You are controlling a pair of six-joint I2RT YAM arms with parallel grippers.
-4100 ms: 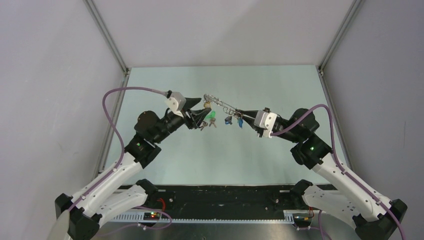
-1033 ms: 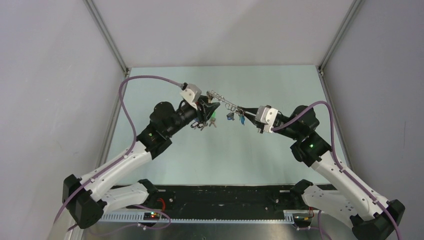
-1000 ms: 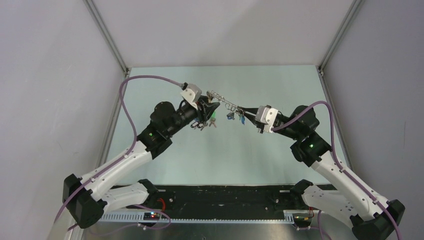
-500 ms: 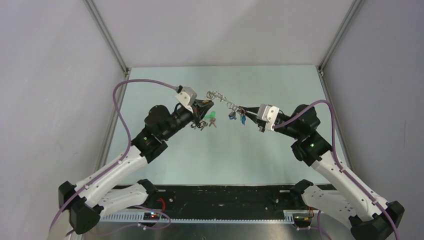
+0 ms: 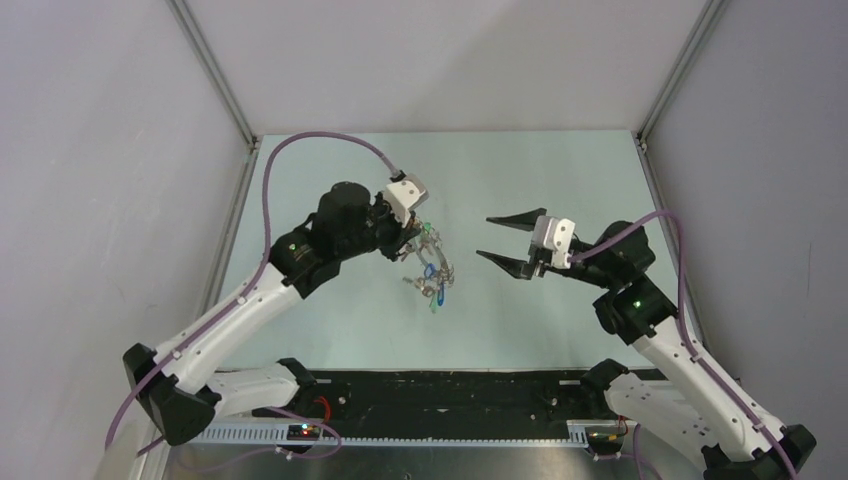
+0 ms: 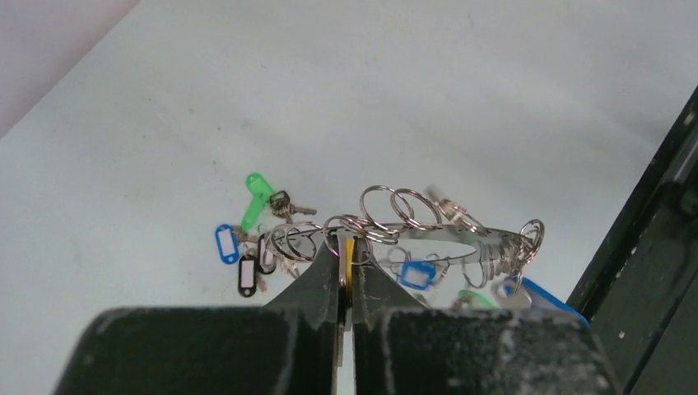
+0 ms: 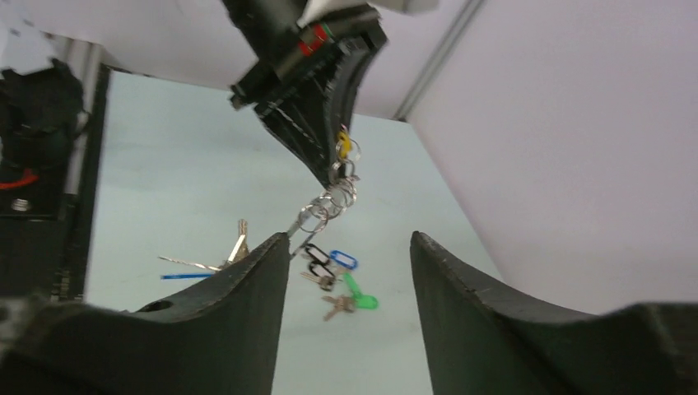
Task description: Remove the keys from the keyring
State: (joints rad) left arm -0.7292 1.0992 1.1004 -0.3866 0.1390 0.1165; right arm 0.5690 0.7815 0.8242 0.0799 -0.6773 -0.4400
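My left gripper [image 6: 346,247] is shut on the rim of the keyring [image 6: 444,234], with a yellow tag pinched in beside the metal. The keyring is a thin grey band fringed with small split rings, and it hangs down from the left gripper [image 5: 413,240] above the table. Keys with blue and green tags [image 6: 417,274] dangle from the keyring [image 5: 432,272]. Loose keys [image 6: 247,239] with green, blue and dark tags lie on the table below. My right gripper [image 5: 505,238] stands open to the right of the keyring, holding nothing. In the right wrist view the keyring [image 7: 325,206] hangs beyond its spread fingers [image 7: 255,280].
The pale green table [image 5: 520,320] is walled by grey panels left, right and behind. A black strip [image 5: 450,390] with the arm bases runs along the near edge. The loose keys [image 7: 342,288] lie mid-table under the left gripper [image 7: 342,152].
The right gripper opened, let go of the keyring and drew back right. The keyring now hangs only from the left gripper, which shut on it and swung it down and toward the middle.
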